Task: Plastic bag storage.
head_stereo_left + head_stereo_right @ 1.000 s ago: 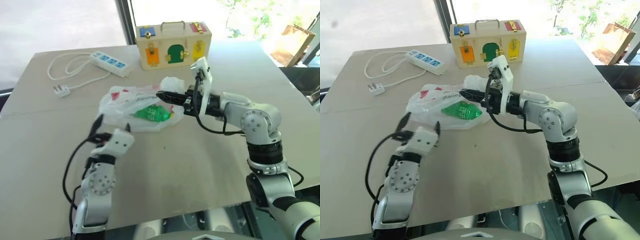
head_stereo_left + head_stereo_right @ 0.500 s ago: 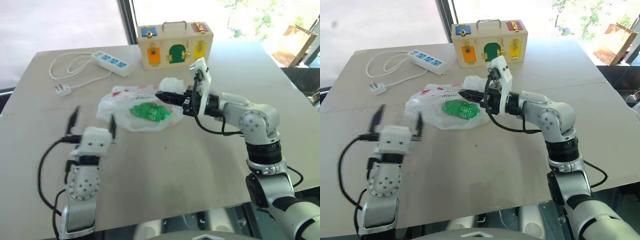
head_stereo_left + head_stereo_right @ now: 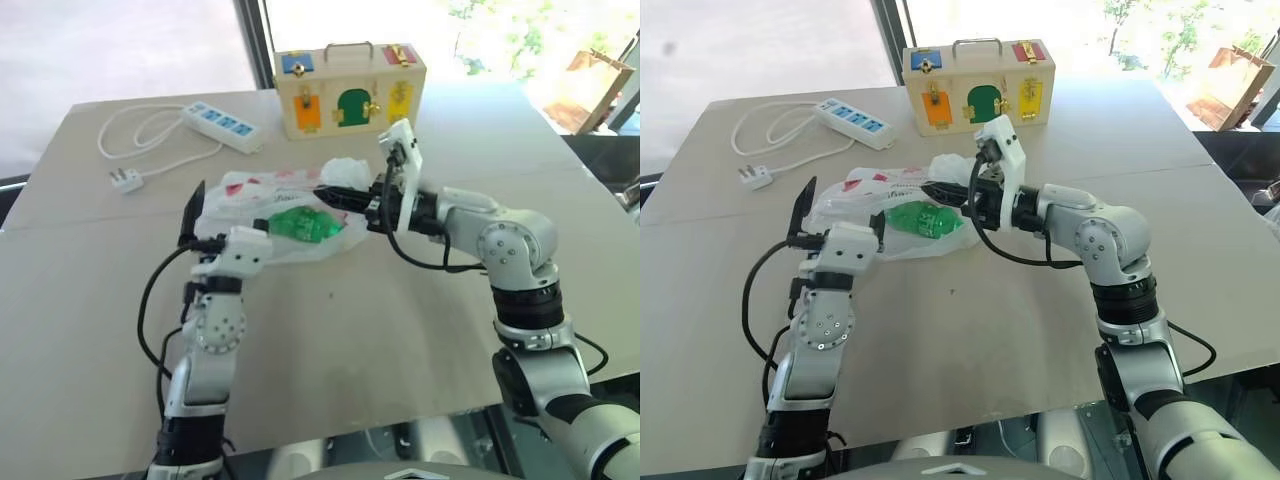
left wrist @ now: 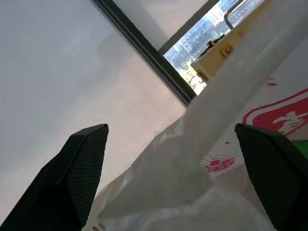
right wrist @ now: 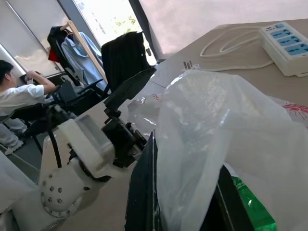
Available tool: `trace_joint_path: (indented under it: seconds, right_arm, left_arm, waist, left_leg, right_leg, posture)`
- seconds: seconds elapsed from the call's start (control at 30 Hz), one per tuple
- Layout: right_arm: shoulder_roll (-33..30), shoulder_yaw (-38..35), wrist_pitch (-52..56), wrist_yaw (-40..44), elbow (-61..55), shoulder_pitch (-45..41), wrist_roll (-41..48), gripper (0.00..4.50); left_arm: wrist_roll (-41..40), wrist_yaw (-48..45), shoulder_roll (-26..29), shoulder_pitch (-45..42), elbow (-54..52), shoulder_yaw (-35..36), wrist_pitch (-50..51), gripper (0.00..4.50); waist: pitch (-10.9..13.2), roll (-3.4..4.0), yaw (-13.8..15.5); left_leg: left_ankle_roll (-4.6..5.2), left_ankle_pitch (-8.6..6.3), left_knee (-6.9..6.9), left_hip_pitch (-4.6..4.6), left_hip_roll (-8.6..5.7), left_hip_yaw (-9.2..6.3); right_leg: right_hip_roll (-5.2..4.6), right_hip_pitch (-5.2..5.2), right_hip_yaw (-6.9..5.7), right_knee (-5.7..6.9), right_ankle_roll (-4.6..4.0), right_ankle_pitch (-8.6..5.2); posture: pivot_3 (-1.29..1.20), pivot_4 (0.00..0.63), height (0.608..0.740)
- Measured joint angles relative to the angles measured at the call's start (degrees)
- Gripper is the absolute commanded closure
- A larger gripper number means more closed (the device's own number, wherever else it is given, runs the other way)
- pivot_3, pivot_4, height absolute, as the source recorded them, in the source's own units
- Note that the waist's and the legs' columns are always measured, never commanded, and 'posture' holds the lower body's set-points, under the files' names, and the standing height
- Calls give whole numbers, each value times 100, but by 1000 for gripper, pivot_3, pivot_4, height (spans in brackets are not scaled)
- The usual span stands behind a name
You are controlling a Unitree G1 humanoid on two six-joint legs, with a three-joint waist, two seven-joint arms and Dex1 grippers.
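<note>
Thin, crinkly white plastic printed in red: the plastic bag (image 3: 270, 205) lies crumpled mid-table, nearer than the wooden latch box (image 3: 348, 88) and right of the power strip (image 3: 220, 127), with a green bottle (image 3: 304, 224) showing through its translucent skin. The right gripper (image 3: 330, 193) reaches in from the right, its black fingers pinched tight on a bunched fold at the bag's right edge. The left gripper (image 3: 210, 215) stands at the bag's near-left edge with its fingers spread wide, holding nothing. The film looks light, limp and slippery, likely to slide and balloon rather than keep shape, and the bottle's weight would probably drag it down. A gathered fold or handle loop on the left edge seems the safest purchase.
</note>
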Motion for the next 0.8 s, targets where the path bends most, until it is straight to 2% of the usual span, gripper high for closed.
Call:
trace_joint_path:
  seconds: [0.27,0.5,0.8]
  right_arm:
    - [-46,8,-25,6,1,0,-26,4500]
    - [-55,8,-25,29,10,0,-28,4500]
    - [-33,61,-39,105,98,-11,-41,4500]
  left_arm:
    - [289,747,-34,-79,410,-122,260,23]
    - [256,1247,-43,39,361,253,542,23]
    - [-88,1411,-244,591,-538,615,614,23]
  waist:
    - [0,-1,-4]
    - [0,-1,-5]
    - [-1,-3,-3]
  left_leg:
    - [0,0,3,1,2,2]
    - [0,0,4,2,4,1]
    - [-1,-1,3,2,4,1]
  right_leg:
    - [2,-1,1,7,1,0]
    - [0,-1,2,8,0,0]
    - [-31,-1,2,8,0,0]
  posture:
    - [0,150,740]
    - [0,150,740]
    - [0,150,740]
